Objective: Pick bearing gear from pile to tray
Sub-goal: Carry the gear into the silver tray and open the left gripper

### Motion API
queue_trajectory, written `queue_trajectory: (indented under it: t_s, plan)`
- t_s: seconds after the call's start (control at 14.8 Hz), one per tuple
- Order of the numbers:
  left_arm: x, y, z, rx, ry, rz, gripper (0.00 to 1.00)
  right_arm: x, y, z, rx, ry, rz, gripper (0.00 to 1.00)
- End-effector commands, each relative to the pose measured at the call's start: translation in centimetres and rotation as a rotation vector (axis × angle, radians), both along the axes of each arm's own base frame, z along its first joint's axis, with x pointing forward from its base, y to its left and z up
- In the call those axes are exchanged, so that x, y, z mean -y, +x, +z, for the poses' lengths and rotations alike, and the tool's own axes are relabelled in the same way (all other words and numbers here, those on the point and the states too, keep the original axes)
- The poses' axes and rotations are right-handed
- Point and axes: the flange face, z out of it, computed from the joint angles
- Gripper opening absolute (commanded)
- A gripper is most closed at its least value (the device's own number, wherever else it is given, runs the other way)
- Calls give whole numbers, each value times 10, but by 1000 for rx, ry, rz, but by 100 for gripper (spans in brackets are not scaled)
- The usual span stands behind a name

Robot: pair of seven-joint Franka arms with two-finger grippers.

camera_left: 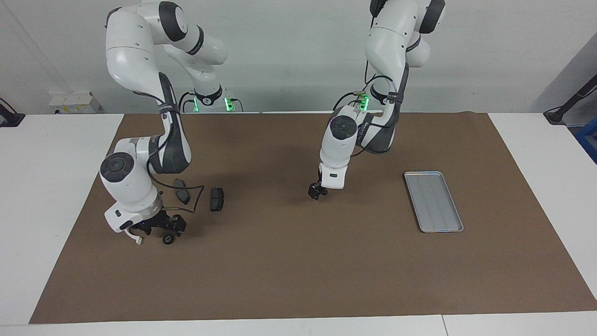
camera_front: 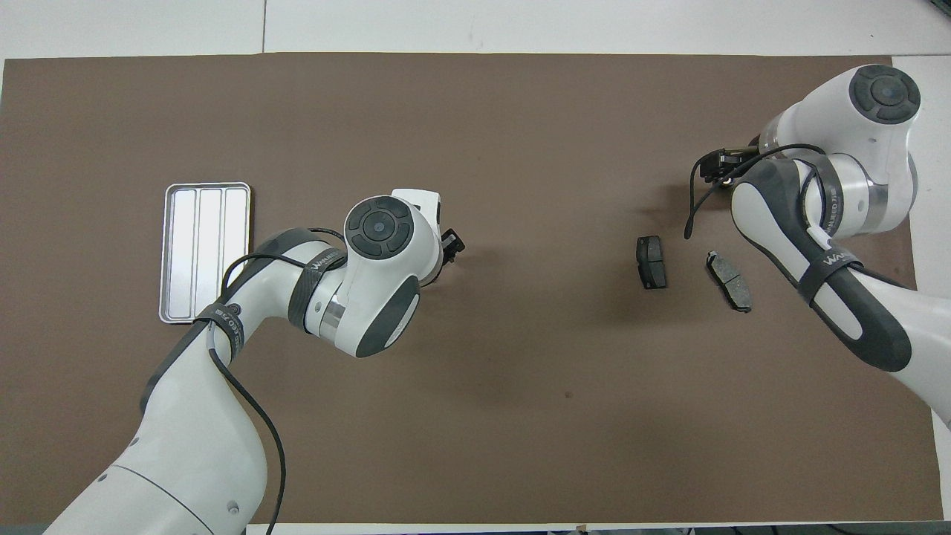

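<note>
R gripper (camera_left: 161, 228): low at the pile, toward the right arm's end of the table; fingers blend into the dark parts under it, can't tell if spread or pinching.
Bearing gear (camera_left: 168, 239): small black round piece w/ pale centre, touching or just under the R gripper tip. Prob. the target, but too small to be sure.
Handling (judgement): looks like metal, stiff, dense for its bulk, smooth, so may roll or slip. Best taken across the outer rim w/ both fingers, flat faces horizontal. Not fragile.
White bracket (camera_left: 136, 239): curved bit peeking out by the R gripper body, mostly hidden.
Brake-pad slabs: one (camera_left: 217, 199) and another (camera_left: 182, 190), nearer to the robots than the gear, apart from each other, lying flat.
L gripper (camera_left: 316, 191): waits over bare mat mid-table, holds nothing visible; fingers can't be read.
Tray (camera_left: 456, 228): toward the left arm's end, well apart from the pile, nothing in it.
Surface: brown mat (camera_left: 298, 270), matte, flat, prob. decent friction.
Room: white table edges, pale wall; wide open mat between pile & tray.
</note>
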Motion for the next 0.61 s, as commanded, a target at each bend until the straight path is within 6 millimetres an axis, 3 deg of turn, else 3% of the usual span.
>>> queue_trajectory:
  t_s: [0.0, 0.2, 0.27, 0.4, 0.54]
  plan:
    - [-3, 1, -4, 23, 6, 12, 68, 0, 6, -11, 23, 13, -15, 100]
    - [-4, 1, -5, 22, 8, 13, 65, -1, 8, -21, 35, 20, -12, 99]
    - [-5, 0, -5, 19, 9, 13, 57, 0, 8, -22, 35, 20, -13, 97]
    - [-3, -2, -6, 12, 15, 11, 27, 0, 9, -21, 38, 20, -13, 89]
    - [-3, -4, -7, 0, 24, 7, 8, -1, 9, -21, 40, 21, -12, 80]
